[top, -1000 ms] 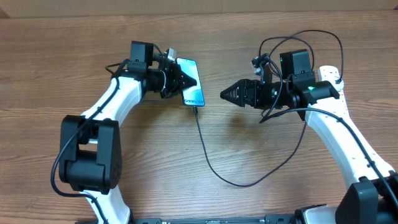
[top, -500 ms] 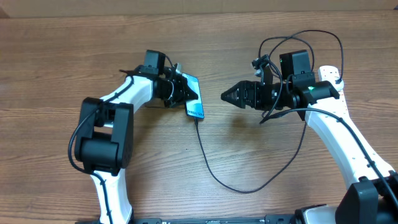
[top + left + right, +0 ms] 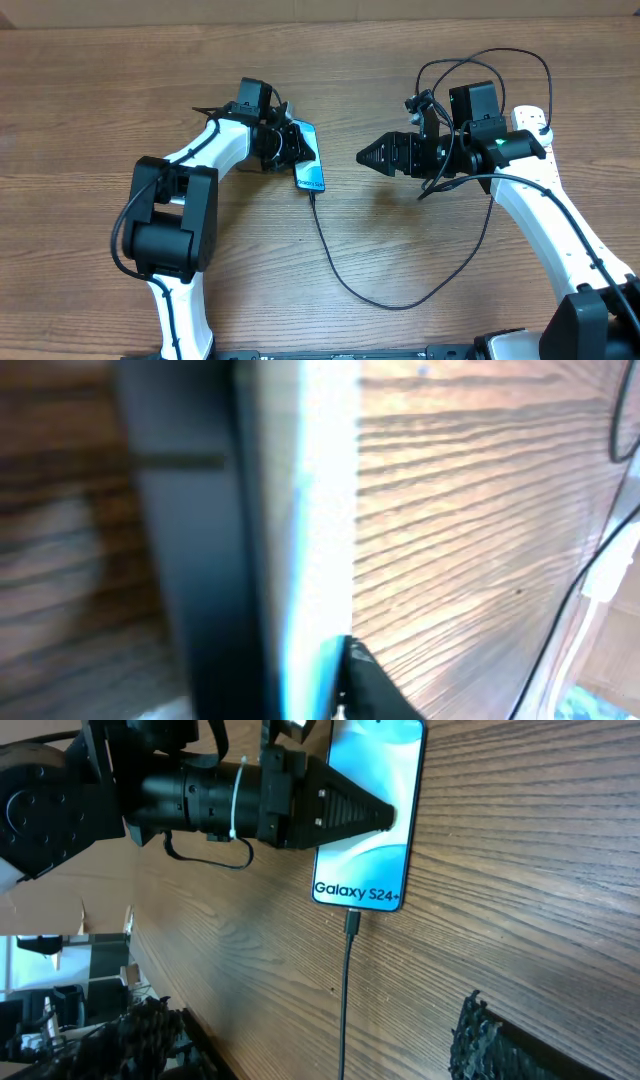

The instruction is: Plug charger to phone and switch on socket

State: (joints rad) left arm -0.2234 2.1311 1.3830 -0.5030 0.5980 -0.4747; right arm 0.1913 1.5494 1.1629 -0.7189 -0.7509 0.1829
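Left tool (image 3: 296,146) releasing the phone (image 3: 309,162), charger (image 3: 345,268) plugged in near end, right tool (image 3: 365,156) open, well apart on the desk (image 3: 80,110).

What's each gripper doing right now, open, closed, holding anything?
Left gripper: slightly open, releasing the phone, which has the charger plugged in.
Right gripper: open, holding nothing, clear of the phone.

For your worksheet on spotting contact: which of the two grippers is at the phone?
The left gripper: its fingers sit over the lit phone. The right gripper hangs apart, to the phone's right, holding nothing; the charger is already plugged in.
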